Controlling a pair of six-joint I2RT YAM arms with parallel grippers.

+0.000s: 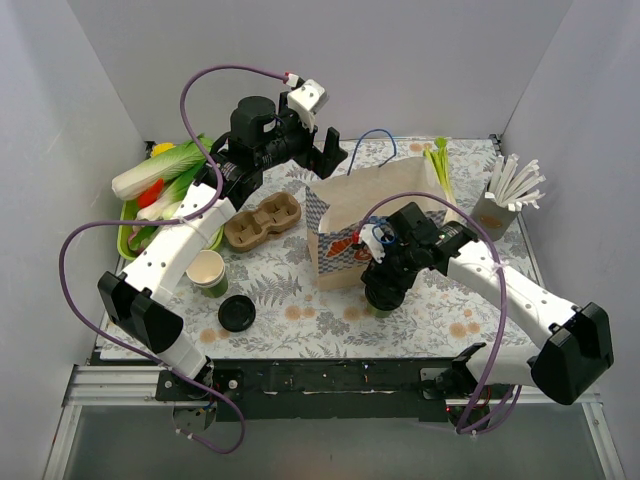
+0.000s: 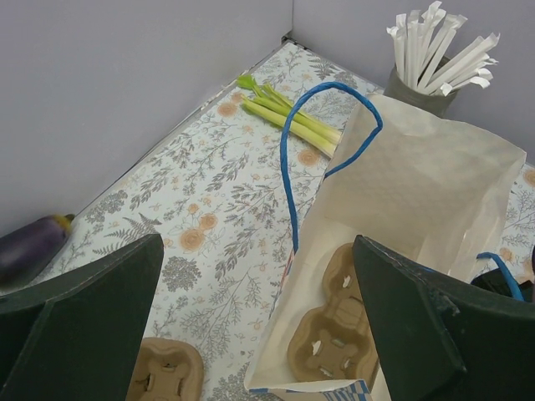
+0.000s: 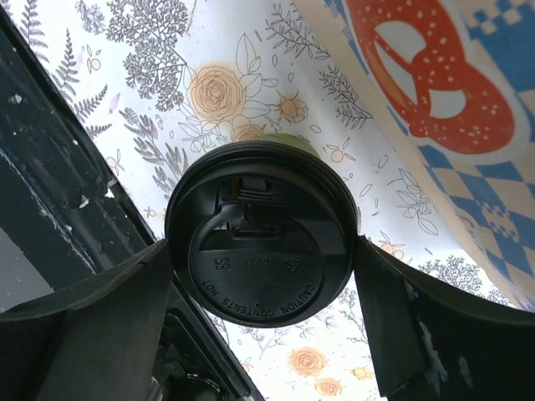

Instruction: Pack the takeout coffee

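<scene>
Two right gripper (image 3: 263, 249) fingers (image 3: 109, 326) at takeout coffee (image 3: 259, 225) lid edges

The surface (image 1: 300, 322) is pale, printed with grey ferns and orange blossoms. Between the black fingers of my right tool (image 3: 266, 288), the takeout coffee (image 3: 261, 238) shows a black lid over a sliver of green cup. The paper bag (image 1: 345, 205) is cream with blue-and-white checks, a red pretzel and blue cord handles, the cup carrier (image 1: 262, 222) is brown, and near the left edge the stacked cups (image 1: 208, 272) are green, cream inside, by a loose black lid (image 1: 236, 314).
</scene>
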